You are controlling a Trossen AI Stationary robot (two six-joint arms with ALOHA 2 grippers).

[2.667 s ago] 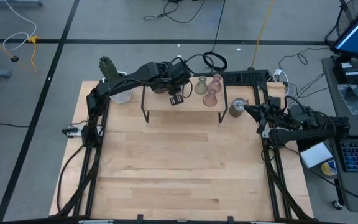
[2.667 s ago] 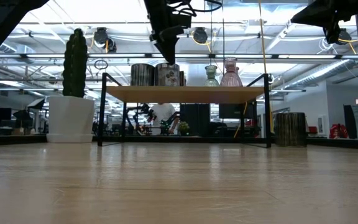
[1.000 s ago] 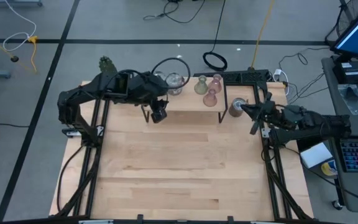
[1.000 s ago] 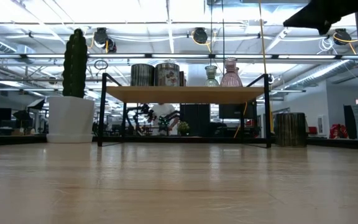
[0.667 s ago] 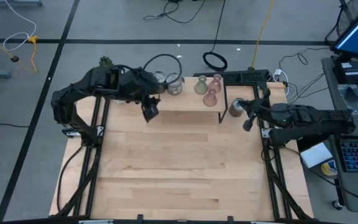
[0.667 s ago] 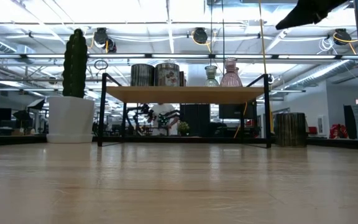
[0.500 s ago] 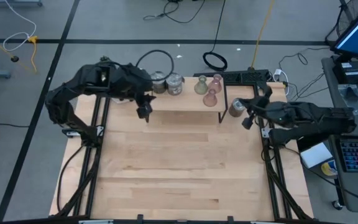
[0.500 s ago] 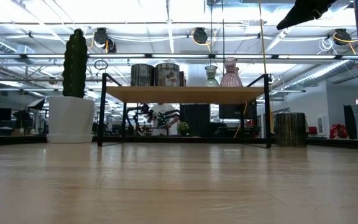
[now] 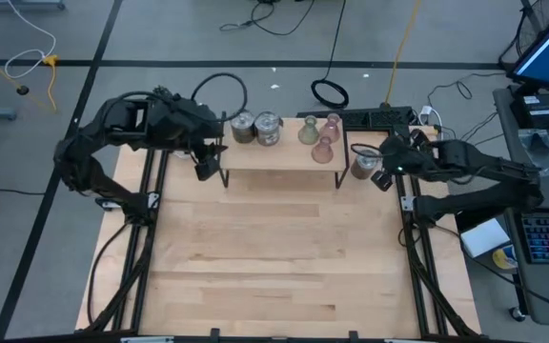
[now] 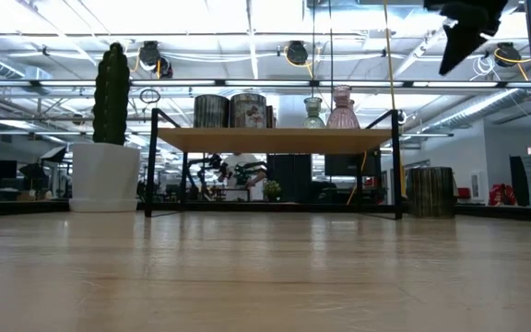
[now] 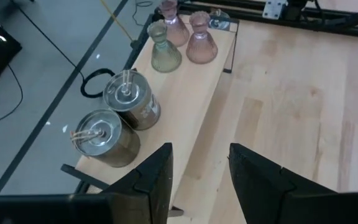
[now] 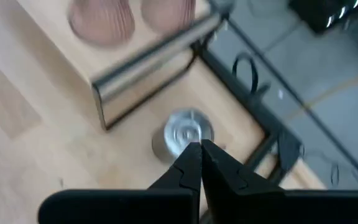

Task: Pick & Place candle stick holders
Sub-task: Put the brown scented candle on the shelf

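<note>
A small shelf (image 9: 279,155) stands at the far middle of the table. On it stand two silver mottled cups (image 9: 243,127) (image 9: 268,127), an olive-green holder (image 9: 308,131) and two pale pink holders (image 9: 332,124) (image 9: 323,148). A third silver cup (image 9: 364,164) stands on the table just right of the shelf. My left gripper (image 9: 203,169) is open and empty by the shelf's left end; its wrist view shows the two cups (image 11: 131,99) ahead. My right gripper (image 9: 381,177) is shut and empty, high above the third cup (image 12: 182,135), as the low view (image 10: 464,37) shows.
A white pot with a green cactus (image 10: 112,92) stands at the table's far left, beside the shelf. Black frame rails (image 9: 417,248) run along the table's left and right sides. The wooden tabletop (image 9: 274,257) lies bare in front of the shelf.
My left gripper has drawn back from the shelf's two silver cups toward the table's left edge, staying open. My right gripper has gone toward the far edge and the silver cup on the table, and has tipped downward.
</note>
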